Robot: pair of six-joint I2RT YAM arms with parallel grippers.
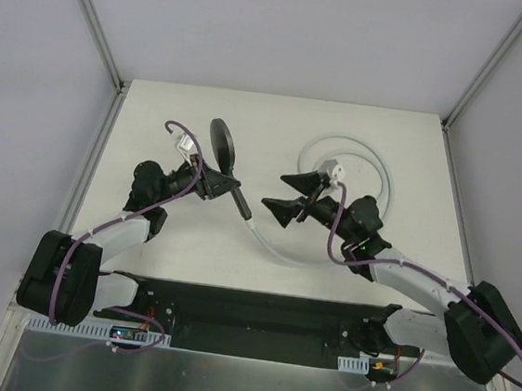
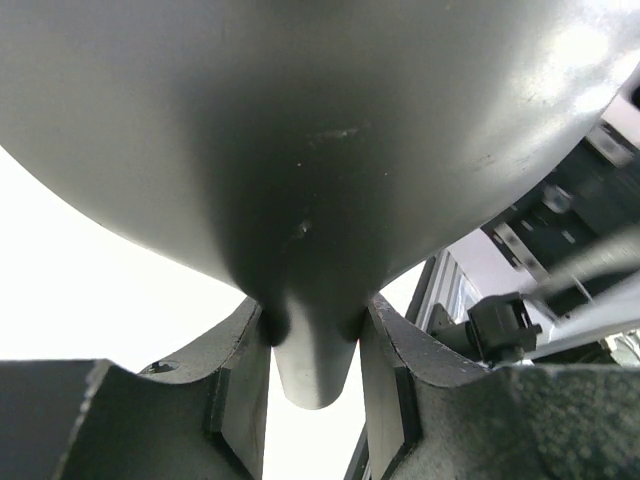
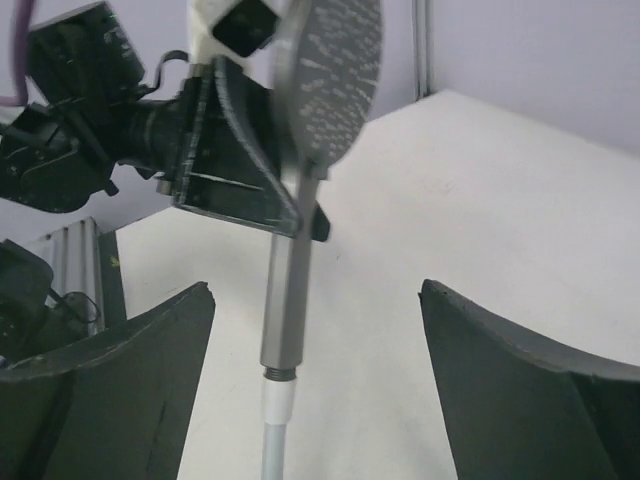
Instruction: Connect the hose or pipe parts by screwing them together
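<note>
The dark grey shower head (image 1: 221, 142) is held above the table, and my left gripper (image 1: 221, 188) is shut on its neck (image 2: 315, 345) just below the round face (image 3: 332, 70). The straight handle (image 3: 288, 300) points down toward my right gripper. The hose's white end fitting (image 3: 280, 405) sits against the handle's threaded end, with a little thread showing. From there the pale hose (image 1: 283, 252) (image 1: 388, 186) curves right and loops behind the right arm. My right gripper (image 1: 274, 193) is open, its fingers (image 3: 130, 370) wide but still short of the joint and touching nothing.
A small white connector block (image 1: 334, 171) sits on top of my right gripper's wrist. Metal frame rails (image 1: 91, 164) border the table on both sides, and a black base plate (image 1: 249, 311) runs along the near edge.
</note>
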